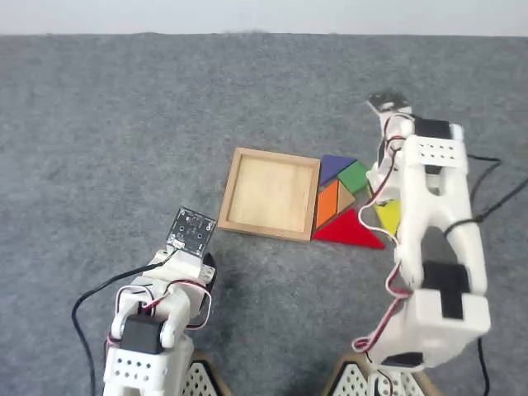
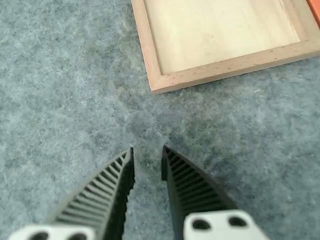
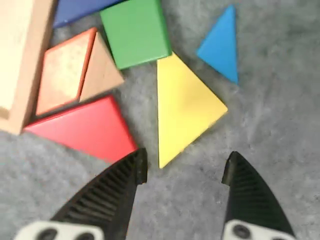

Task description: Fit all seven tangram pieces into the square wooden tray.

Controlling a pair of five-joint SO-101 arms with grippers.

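The wooden tray [image 1: 233, 188] lies on the grey felt-covered bench [image 1: 115, 124] with nothing inside it. All seven pieces are outside it, on the side towards the right arm [image 1: 433, 247].

Against the tray's edge [image 3: 20, 60] sit an orange piece [image 3: 62, 70] and a tan triangle [image 3: 102, 70], touching each other. A red triangle [image 3: 82, 127] lies just beside them, nearer the arm. A dark blue piece [image 3: 75, 9] and a green square [image 3: 136, 32] lie at the far end of the cluster. A yellow triangle [image 3: 182, 107] touches the green square's corner, and a small light blue triangle [image 3: 222, 45] sits apart from it.

The right pincer [image 3: 186, 157] is spread wide and holds nothing. It hangs over the yellow triangle's near corner, which falls between its two fingers.

The left pincer [image 2: 147, 152] is barely parted, with only a narrow slit between its tips, and grips nothing. It points at bare felt just short of the tray's near corner [image 2: 157, 85].
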